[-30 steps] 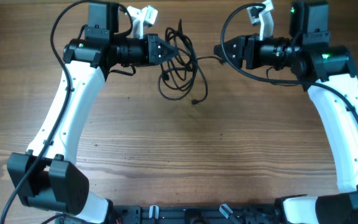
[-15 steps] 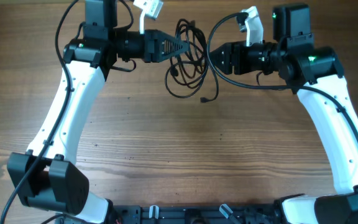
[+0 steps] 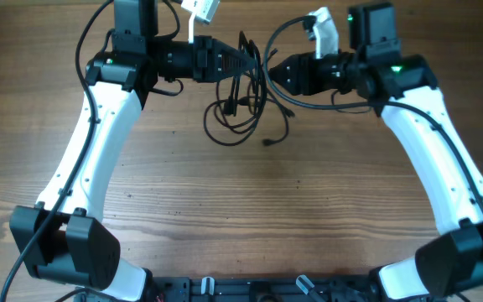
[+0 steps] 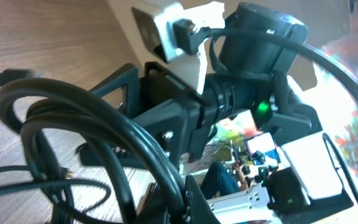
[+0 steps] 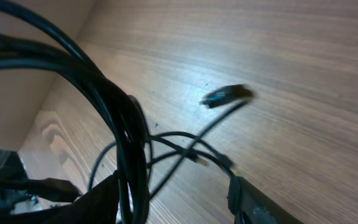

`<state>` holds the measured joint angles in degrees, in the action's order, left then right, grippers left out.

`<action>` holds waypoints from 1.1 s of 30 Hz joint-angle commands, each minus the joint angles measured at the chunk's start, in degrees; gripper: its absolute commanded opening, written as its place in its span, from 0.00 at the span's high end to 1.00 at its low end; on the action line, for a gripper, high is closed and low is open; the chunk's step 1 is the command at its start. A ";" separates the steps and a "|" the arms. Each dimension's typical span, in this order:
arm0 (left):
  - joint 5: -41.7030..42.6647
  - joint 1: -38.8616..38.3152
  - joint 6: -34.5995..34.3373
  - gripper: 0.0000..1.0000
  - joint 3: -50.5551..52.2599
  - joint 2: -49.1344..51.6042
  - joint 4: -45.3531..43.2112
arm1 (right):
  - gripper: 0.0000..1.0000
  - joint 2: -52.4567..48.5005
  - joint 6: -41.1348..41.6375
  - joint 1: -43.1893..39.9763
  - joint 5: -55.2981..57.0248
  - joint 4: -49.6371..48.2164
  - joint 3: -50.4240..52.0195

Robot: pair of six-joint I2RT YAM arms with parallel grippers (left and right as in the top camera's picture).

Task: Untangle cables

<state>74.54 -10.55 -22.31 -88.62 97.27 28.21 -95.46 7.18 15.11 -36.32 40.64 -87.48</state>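
Thin black cables [image 3: 245, 91] tangled at top centre of brown wooden table [image 3: 309, 210], pinched by left gripper [image 3: 246, 60]. Right gripper [image 3: 272, 72], fingers apart, has moved left against the bundle since 0.5 s ago. Lower loop swung left.

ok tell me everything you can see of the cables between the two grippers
The cables are several thin, black, rubbery-looking cords tangled into one knot of overlapping loops. Seen from above, the knot sits between the left gripper, which seems to pinch its top, and the right gripper, whose open fingers straddle some strands. The lower loops hang above the wooden table, and one loose plug end trails out below the knot.
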 commanded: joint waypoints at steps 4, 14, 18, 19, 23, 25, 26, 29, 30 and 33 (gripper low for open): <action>-2.62 -0.22 -7.17 0.96 -0.55 -0.81 -0.42 | 0.43 -1.75 -1.16 0.48 -5.79 -4.59 -1.01; -2.60 -1.79 -16.48 0.96 -0.55 -0.81 -5.20 | 0.60 -7.32 3.98 4.11 -1.57 -7.85 -1.01; -2.67 -1.95 -17.16 0.96 -0.55 -0.81 -5.49 | 0.80 -8.22 18.51 2.80 18.01 -5.90 -1.01; -3.17 -1.86 -17.05 0.96 -0.55 -0.81 -5.42 | 0.82 -8.22 20.35 1.84 21.79 -5.03 -1.01; -14.38 -1.64 -13.90 0.96 -0.55 -0.81 0.66 | 0.94 -8.17 21.35 -4.61 22.01 -0.85 -1.01; -26.56 -1.66 -13.90 0.96 -0.55 -0.81 6.60 | 0.96 -8.17 19.58 -7.41 19.47 1.16 -1.01; -33.75 -1.66 -13.92 0.96 -0.55 -0.81 9.70 | 0.96 -8.17 16.87 -8.66 17.07 1.92 -1.01; -54.77 -1.66 -13.94 0.96 -0.55 -0.81 17.92 | 0.96 -8.17 12.41 -10.88 13.84 4.15 -1.01; -59.63 -1.66 -13.92 0.96 -0.55 -0.81 19.76 | 0.95 -8.17 12.04 -11.39 13.73 4.96 -1.01; -72.17 -1.66 -13.92 0.96 -0.55 -0.81 24.37 | 0.96 -8.15 11.87 -12.85 13.44 5.97 -1.01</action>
<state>29.23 -14.61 -36.77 -88.66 97.93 47.86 -102.24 19.33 8.64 -30.00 46.52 -88.33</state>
